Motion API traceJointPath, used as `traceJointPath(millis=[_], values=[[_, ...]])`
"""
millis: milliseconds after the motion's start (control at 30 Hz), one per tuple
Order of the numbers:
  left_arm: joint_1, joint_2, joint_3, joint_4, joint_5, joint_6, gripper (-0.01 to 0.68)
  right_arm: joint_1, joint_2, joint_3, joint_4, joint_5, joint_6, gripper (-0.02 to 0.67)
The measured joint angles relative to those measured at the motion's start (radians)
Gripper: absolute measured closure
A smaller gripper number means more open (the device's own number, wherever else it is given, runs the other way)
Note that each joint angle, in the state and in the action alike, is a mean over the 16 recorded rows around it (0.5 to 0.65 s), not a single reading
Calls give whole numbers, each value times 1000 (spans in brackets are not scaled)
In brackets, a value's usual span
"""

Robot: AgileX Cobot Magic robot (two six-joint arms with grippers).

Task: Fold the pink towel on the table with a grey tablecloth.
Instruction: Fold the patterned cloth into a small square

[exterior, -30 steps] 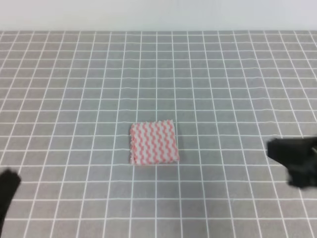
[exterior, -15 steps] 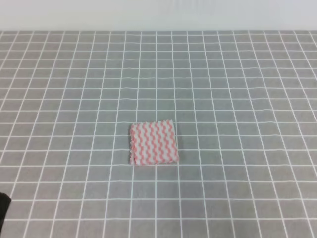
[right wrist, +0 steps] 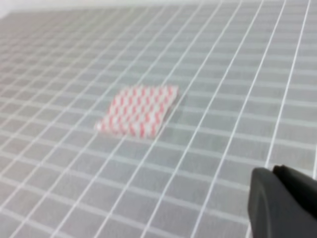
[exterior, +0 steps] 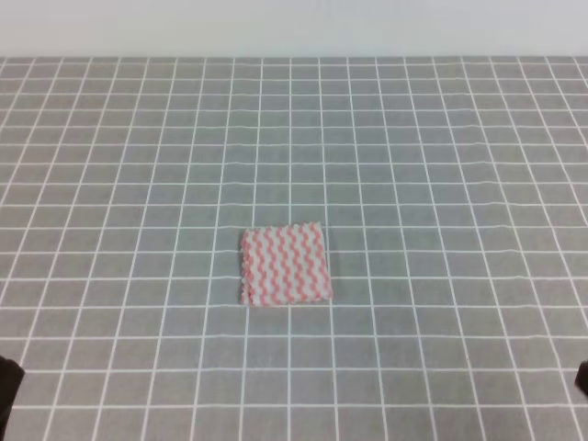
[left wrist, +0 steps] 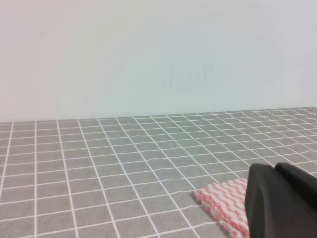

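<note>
Well ahead of both tools, the towel [exterior: 285,265] lies folded flat on the counter [exterior: 413,184], touched by nothing. Left tool [left wrist: 280,203] and right tool [right wrist: 282,203] show only dark slivers; apart or together, I cannot tell.
</note>
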Motion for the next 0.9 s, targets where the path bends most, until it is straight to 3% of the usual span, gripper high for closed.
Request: traceJointPath(millis=[333, 567, 900], values=[[0, 1, -1, 0, 1, 0, 676, -32, -37, 41, -136, -55, 1, 664], [0, 1, -1, 0, 0, 0, 676, -152, -170, 101, -199, -122, 2, 664], [0, 0, 0, 0, -1, 0, 676, -310, -374, 184, -143, -109, 4, 664]])
